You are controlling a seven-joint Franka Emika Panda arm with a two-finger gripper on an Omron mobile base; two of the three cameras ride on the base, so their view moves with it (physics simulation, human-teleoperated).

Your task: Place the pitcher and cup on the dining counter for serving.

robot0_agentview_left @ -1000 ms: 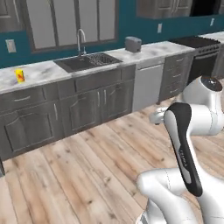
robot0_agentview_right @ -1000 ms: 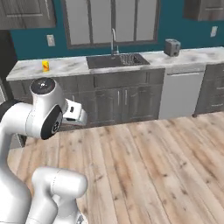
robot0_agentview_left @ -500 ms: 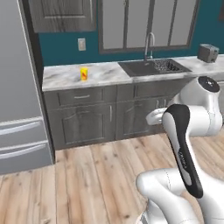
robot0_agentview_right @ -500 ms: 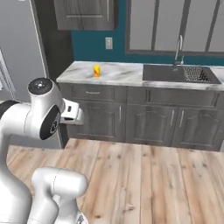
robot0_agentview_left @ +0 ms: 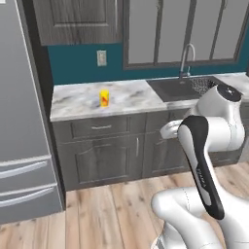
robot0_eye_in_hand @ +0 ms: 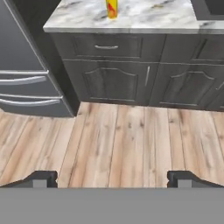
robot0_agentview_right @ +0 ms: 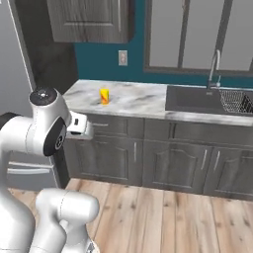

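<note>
The cup (robot0_agentview_left: pixel 104 97) is a small yellow tumbler with a red-orange mark. It stands upright on the marble counter (robot0_agentview_left: pixel 131 95) left of the sink, also seen as the cup (robot0_agentview_right: pixel 104 96) and, at the top of the hand view, the cup (robot0_eye_in_hand: pixel 112 8). My gripper (robot0_eye_in_hand: pixel 111 177) is open with nothing between its tips, held well short of the counter and above the wood floor. The hand (robot0_agentview_right: pixel 81 126) sits folded close to the arm. The pitcher and the dining counter are out of view.
A steel fridge (robot0_agentview_left: pixel 24 146) stands left of the counter, fridge (robot0_eye_in_hand: pixel 26 78). The sink (robot0_agentview_right: pixel 197 99) with faucet (robot0_agentview_right: pixel 215 69) lies right of the cup. Dark cabinets (robot0_eye_in_hand: pixel 113 74) run under the counter, and wood floor (robot0_eye_in_hand: pixel 122 140) lies between me and them.
The whole picture has shifted as the base drove: the fridge has come into view and the cup's counter is now nearer and more central. The arm's pose looks unchanged.
</note>
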